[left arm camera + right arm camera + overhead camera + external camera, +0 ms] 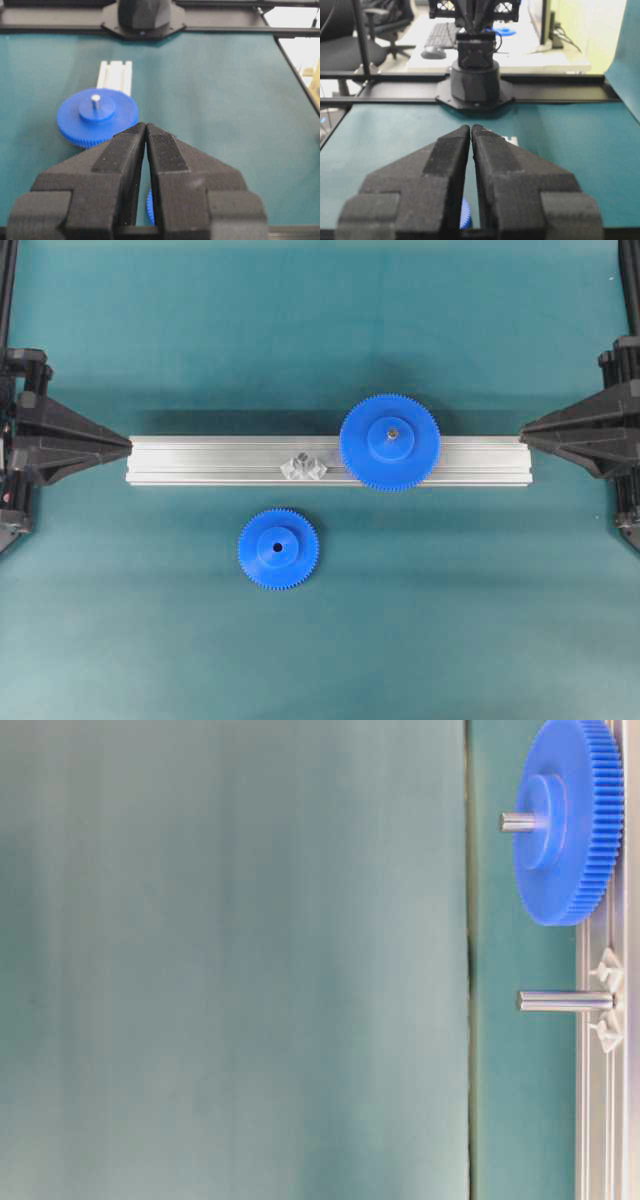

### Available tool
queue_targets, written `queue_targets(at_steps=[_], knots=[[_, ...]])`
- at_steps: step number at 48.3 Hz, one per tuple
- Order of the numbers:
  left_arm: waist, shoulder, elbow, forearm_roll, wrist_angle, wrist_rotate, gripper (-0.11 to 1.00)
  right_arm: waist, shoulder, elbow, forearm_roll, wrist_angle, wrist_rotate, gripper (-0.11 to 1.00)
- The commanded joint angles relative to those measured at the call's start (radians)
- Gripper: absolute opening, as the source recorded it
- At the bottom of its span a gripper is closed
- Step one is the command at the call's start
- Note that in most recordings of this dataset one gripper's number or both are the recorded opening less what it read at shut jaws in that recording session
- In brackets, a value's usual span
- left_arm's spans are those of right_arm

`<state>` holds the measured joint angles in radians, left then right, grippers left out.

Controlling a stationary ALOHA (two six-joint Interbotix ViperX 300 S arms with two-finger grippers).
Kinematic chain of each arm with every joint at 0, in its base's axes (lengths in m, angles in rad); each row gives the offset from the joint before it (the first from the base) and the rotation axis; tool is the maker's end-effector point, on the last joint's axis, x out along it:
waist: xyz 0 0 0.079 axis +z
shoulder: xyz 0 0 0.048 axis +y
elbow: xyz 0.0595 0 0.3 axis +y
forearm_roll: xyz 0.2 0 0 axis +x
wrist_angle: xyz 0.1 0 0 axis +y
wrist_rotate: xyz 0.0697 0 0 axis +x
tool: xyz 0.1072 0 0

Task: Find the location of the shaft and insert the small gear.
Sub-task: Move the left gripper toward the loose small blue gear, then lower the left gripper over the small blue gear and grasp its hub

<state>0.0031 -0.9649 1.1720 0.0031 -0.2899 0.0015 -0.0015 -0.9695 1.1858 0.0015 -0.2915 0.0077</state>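
A teal mat covers the table, with a silver rail lying across its middle. The big gear sits on the rail's right part. The left gripper and right gripper point at the rail ends, both pinched narrow and empty. The small gear lies flat on the mat just below the rail. The shaft stands mid-rail, bare.
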Motion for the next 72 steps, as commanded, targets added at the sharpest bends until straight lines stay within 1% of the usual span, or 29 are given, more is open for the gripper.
queue_targets(at_steps=[1, 3, 7, 9, 13, 17, 21, 24, 31, 36, 47, 51, 53, 57, 60, 65, 67, 70, 72], knots=[[-0.020, 0.008, -0.023, 0.009, 0.000, -0.043, 0.11, 0.003, 0.009, -0.011, 0.003, 0.002, 0.002, 0.16], [-0.021, 0.008, -0.038, 0.009, 0.014, -0.054, 0.09, 0.002, 0.005, -0.005, 0.011, 0.038, 0.003, 0.15], [-0.028, 0.026, -0.075, 0.012, 0.069, -0.058, 0.00, 0.002, 0.000, -0.006, 0.025, 0.163, 0.015, 0.04], [-0.032, 0.043, -0.097, 0.012, 0.104, -0.057, -0.01, 0.002, -0.003, -0.011, 0.026, 0.224, 0.025, 0.02], [-0.041, 0.089, -0.150, 0.012, 0.179, -0.061, -0.01, -0.003, -0.008, -0.032, 0.025, 0.321, 0.035, 0.01], [-0.057, 0.158, -0.210, 0.014, 0.268, -0.066, -0.01, -0.011, -0.009, -0.055, 0.025, 0.393, 0.035, 0.01], [-0.075, 0.225, -0.250, 0.014, 0.345, -0.066, -0.01, -0.032, -0.006, -0.071, 0.025, 0.451, 0.035, 0.01], [-0.089, 0.273, -0.267, 0.014, 0.376, -0.069, -0.01, -0.046, -0.005, -0.074, 0.025, 0.474, 0.035, 0.01], [-0.117, 0.377, -0.298, 0.012, 0.371, -0.072, -0.01, -0.061, -0.005, -0.075, 0.021, 0.494, 0.034, 0.01], [-0.123, 0.457, -0.324, 0.012, 0.380, -0.071, -0.01, -0.066, -0.003, -0.077, 0.023, 0.520, 0.034, 0.01], [-0.124, 0.588, -0.387, 0.014, 0.396, -0.063, 0.00, -0.067, -0.003, -0.084, 0.021, 0.606, 0.034, 0.01], [-0.124, 0.629, -0.402, 0.014, 0.397, -0.061, 0.02, -0.067, -0.003, -0.084, 0.021, 0.626, 0.034, 0.01], [-0.124, 0.644, -0.410, 0.012, 0.397, -0.060, 0.06, -0.067, -0.003, -0.084, 0.021, 0.632, 0.034, 0.01], [-0.124, 0.675, -0.420, 0.012, 0.397, -0.060, 0.22, -0.067, -0.003, -0.081, 0.023, 0.643, 0.034, 0.01], [-0.124, 0.703, -0.426, 0.012, 0.397, -0.061, 0.39, -0.067, -0.003, -0.081, 0.021, 0.646, 0.034, 0.01], [-0.124, 0.756, -0.442, 0.014, 0.397, -0.061, 0.71, -0.067, -0.003, -0.078, 0.021, 0.647, 0.034, 0.01], [-0.124, 0.781, -0.448, 0.014, 0.399, -0.064, 0.81, -0.067, -0.003, -0.077, 0.021, 0.647, 0.034, 0.01], [-0.124, 0.828, -0.466, 0.014, 0.402, -0.067, 0.91, -0.067, -0.003, -0.075, 0.021, 0.647, 0.034, 0.01], [-0.127, 0.854, -0.477, 0.014, 0.403, -0.067, 0.93, -0.067, -0.005, -0.074, 0.021, 0.647, 0.034, 0.01]])
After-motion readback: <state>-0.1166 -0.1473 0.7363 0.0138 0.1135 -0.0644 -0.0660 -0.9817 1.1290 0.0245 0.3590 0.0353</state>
